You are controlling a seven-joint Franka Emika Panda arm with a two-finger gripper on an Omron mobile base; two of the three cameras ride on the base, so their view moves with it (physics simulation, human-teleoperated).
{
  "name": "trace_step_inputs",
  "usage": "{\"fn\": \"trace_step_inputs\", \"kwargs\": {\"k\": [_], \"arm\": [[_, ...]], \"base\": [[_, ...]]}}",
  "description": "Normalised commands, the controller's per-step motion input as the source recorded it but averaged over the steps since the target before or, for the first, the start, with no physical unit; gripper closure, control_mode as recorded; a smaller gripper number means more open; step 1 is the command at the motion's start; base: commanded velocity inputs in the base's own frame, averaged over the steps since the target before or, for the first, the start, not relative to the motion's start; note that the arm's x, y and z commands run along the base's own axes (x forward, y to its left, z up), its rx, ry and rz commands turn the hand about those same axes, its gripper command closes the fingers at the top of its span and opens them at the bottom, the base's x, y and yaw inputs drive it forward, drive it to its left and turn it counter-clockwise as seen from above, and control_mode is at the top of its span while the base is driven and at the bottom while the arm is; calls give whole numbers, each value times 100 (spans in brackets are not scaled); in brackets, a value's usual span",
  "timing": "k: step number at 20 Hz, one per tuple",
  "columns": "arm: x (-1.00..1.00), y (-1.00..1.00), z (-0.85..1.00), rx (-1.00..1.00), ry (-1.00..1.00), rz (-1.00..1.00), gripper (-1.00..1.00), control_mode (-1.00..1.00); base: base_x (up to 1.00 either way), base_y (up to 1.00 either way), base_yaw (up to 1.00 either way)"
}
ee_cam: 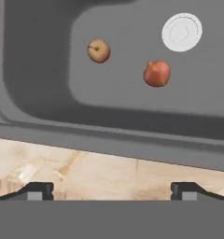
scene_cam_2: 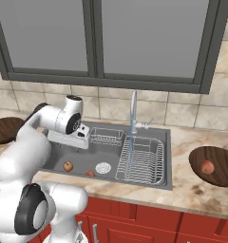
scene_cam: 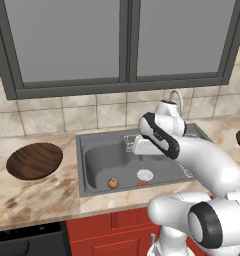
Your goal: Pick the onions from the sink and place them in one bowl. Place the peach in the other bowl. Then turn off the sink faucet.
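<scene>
The gripper [ee_cam: 112,189] hangs over the front rim of the sink [ee_cam: 132,135], its fingertips [ee_cam: 39,189] spread wide apart with nothing between them. Ahead of it on the basin floor lie the two onions, the paler onion [ee_cam: 99,50] to its left and the redder onion [ee_cam: 157,73] just short of the white drain [ee_cam: 181,31]. The peach [scene_cam_2: 207,166] sits in the wooden bowl [scene_cam_2: 220,175] on the counter well off to its right, and water runs from the faucet [scene_cam_2: 133,111].

You see two onions [scene_cam_2: 68,166] [scene_cam_2: 90,173] at 9 o'clock of the sink [scene_cam_2: 156,182] drain [scene_cam_2: 103,167]; the peach [scene_cam_2: 207,166] rests in the bowl [scene_cam_2: 225,176].
</scene>
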Motion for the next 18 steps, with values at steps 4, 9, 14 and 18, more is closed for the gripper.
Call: {"fn": "trace_step_inputs", "kwargs": {"k": [4, 9, 14, 18], "arm": [[36, -27, 0, -3, 42, 0, -100, -100], [30, -6, -1, -5, 26, 2, -100, -100], [10, -2, -1, -6, 5, 3, -100, -100], [0, -7, -22, 0, 0, 0, -100, -100]], "base": [[0, 0, 0], [0, 0, 0], [0, 0, 0], [0, 0, 0]]}}
